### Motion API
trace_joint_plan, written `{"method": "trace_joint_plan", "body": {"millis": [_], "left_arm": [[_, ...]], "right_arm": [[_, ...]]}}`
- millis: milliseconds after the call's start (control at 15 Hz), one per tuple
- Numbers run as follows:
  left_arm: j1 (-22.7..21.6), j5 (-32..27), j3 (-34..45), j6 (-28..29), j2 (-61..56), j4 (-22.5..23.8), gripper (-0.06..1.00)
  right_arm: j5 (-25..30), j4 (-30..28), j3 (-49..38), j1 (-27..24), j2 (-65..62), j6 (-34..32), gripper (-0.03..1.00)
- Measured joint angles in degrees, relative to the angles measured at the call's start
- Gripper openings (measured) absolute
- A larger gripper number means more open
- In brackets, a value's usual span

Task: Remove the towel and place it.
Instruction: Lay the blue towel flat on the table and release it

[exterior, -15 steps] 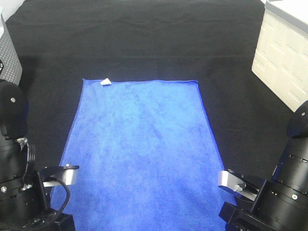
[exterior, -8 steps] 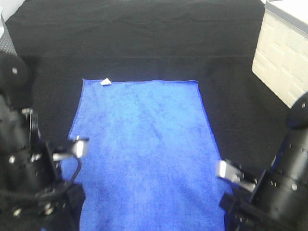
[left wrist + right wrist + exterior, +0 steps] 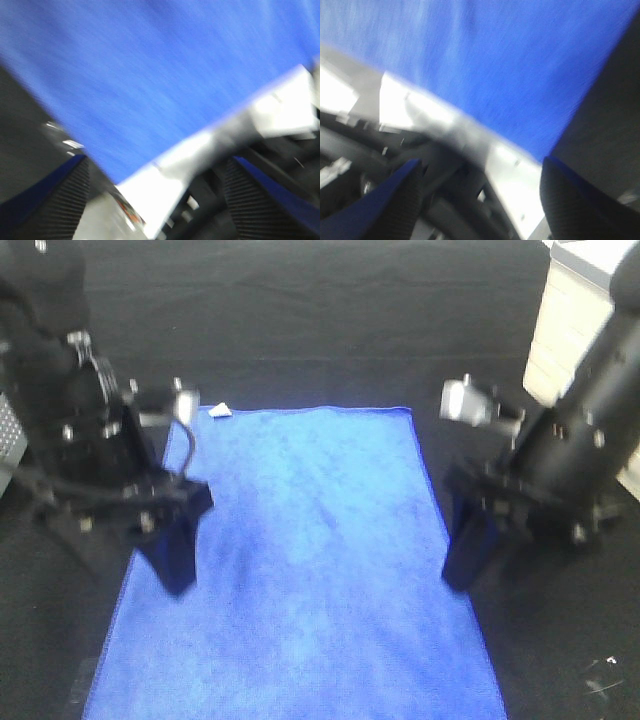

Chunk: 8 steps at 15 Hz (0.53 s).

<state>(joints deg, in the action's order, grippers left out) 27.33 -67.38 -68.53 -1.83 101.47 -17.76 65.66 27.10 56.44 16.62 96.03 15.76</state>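
Note:
The royal-blue towel point(image 3: 300, 560) lies flat on the black table cloth, with its small white tag point(image 3: 218, 410) at the far left corner. My left gripper point(image 3: 172, 555) points down over the towel's left edge, about halfway along it. My right gripper point(image 3: 466, 552) points down over the towel's right edge, also about halfway along. Both wrist views are blurred. In the left wrist view the gripper point(image 3: 155, 167) is open with the towel point(image 3: 150, 65) beyond it. In the right wrist view the gripper point(image 3: 480, 167) is open over the towel point(image 3: 510, 60). Neither holds anything.
A white brick-patterned box point(image 3: 575, 325) stands at the back right, close behind the right arm. A grey perforated object point(image 3: 8, 440) shows at the left edge. The black table cloth point(image 3: 320, 330) extends beyond the towel's far edge.
Both arms have swung forward from the near corners of the view to the middle of the towel's long edges, with the grippers now pointing down. The towel has not moved.

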Motion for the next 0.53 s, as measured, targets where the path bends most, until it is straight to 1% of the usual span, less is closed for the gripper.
{"method": "trace_joint_plan", "body": {"millis": [67,133,200,333,400,533], "left_arm": [[-0.9,0.7,-3.0,1.8,0.0,4.2,0.7],[-2.3,0.9,-5.9,2.8,0.0,7.4,0.7],[-5.3,0.9,-10.5,3.0,0.5,9.5,0.7],[-9.7,0.8,-16.7,2.8,2.3,10.1,0.7],[-11.6,0.5,-20.0,2.4,3.8,10.1,0.7],[-15.0,-0.6,-25.8,1.8,7.8,10.2,0.7]], "right_arm": [[0.0,-1.3,3.4,-1.0,0.0,-1.5,0.64],[-0.1,-1.5,7.4,-2.8,0.0,-1.9,0.64],[0.7,-1.5,13.7,-6.2,1.0,-1.9,0.64],[2.6,-1.5,22.8,-10.4,4.6,-2.3,0.62],[3.0,-1.5,27.6,-11.6,7.0,-2.4,0.62],[3.2,-2.9,34.3,-12.2,10.8,-2.9,0.62]]}}
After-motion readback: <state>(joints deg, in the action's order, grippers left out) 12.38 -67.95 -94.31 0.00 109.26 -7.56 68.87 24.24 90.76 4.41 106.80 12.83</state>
